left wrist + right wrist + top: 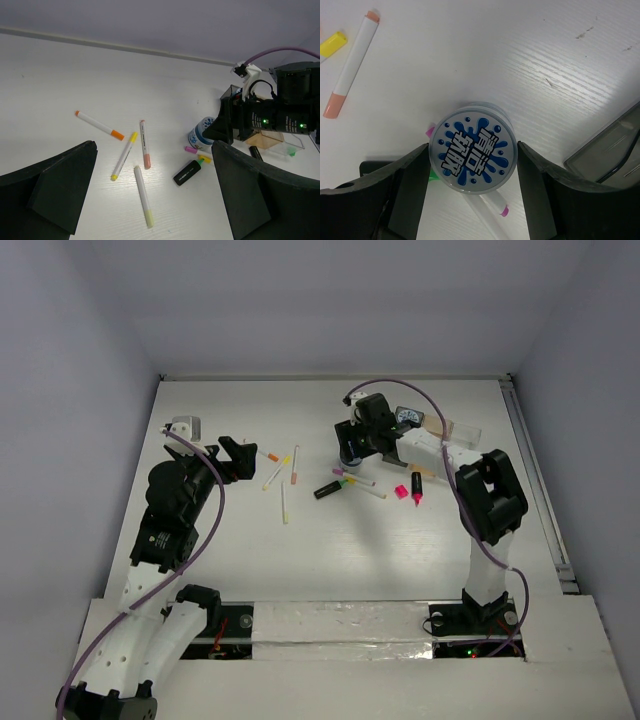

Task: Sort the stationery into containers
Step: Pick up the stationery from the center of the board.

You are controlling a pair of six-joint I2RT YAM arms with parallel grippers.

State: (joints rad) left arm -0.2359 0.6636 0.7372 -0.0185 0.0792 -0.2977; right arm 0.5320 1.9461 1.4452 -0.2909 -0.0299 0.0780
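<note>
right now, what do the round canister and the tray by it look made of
Canister: probably plastic, possibly thin metal. The lid is glossy with a printed blue splatter that catches light, and the rim is smooth grey-blue.
Tray: probably hard plastic, dark grey and opaque. The tan box beside it looks matte, material unclear.

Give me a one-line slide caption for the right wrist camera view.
Right gripper straddling a blue-splattered round canister on the white table, a peach-tipped pen nearby.

Found on table [400, 540]: canister [472, 145] at centre, loose pens [283, 480] scattered left of it, tray and boxes right and farther back.
</note>
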